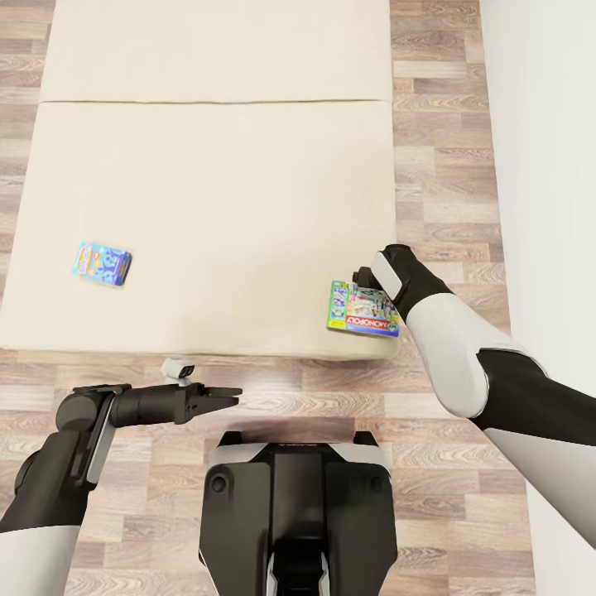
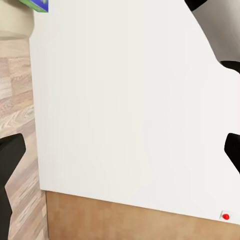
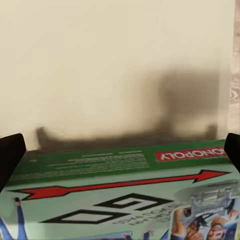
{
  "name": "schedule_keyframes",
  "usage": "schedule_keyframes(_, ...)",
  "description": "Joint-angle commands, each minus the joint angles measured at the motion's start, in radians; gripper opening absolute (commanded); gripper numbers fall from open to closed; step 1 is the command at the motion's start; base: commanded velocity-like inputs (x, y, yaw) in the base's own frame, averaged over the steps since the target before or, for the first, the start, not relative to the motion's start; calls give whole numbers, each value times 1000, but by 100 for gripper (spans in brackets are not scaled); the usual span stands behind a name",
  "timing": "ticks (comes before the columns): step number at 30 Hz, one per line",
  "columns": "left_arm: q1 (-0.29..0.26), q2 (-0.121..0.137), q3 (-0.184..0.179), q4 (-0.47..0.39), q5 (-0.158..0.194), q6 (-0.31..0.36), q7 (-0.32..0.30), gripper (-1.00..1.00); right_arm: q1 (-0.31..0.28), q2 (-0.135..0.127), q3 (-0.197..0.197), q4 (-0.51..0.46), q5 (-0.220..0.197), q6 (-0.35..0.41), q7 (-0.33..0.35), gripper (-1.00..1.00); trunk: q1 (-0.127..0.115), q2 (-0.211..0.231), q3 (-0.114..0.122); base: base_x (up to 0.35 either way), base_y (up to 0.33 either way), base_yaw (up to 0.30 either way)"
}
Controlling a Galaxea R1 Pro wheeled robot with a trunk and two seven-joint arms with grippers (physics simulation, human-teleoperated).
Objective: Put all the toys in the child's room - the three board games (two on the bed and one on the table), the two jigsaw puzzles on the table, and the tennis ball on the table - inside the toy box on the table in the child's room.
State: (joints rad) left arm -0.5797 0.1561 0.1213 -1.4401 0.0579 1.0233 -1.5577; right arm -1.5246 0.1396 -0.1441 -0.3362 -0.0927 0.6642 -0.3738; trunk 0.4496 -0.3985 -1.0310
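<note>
The pale green Monopoly board game (image 1: 361, 313) lies flat near the front right corner of the bed (image 1: 215, 165). My right gripper (image 1: 366, 277) hangs just over its far edge, largely hidden by my own wrist. Up close, the printed lid (image 3: 120, 195) sits beneath the right gripper (image 3: 120, 152), whose fingertips (image 3: 10, 155) stand wide apart, open and holding nothing. A small blue board game (image 1: 102, 263) rests on the mattress at the left. My left gripper (image 1: 225, 396) hovers over the floor in front of the bed, open and empty, fingertips (image 2: 10, 165) spread.
Wood-plank floor (image 1: 447, 165) runs along the bed's right side up to a white wall (image 1: 546, 165). My base (image 1: 298, 513) stands just before the bed's front edge. The left wrist view faces the white wall (image 2: 130, 110) and a wooden baseboard (image 2: 125, 222).
</note>
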Motion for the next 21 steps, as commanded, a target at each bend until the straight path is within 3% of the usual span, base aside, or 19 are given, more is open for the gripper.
schedule_keyframes(1, 0, 0, 0, 0, -1, 11, -4, 100, 0, 0, -2, -1, -10, 2, -8, 100, 0, -2, -1, -114, 0, 0)
schedule_keyframes(21, 0, 0, 0, 0, -1, 11, -4, 100, 0, 1, -2, -1, -10, 2, -8, 100, 0, -2, -1, -57, 0, 0)
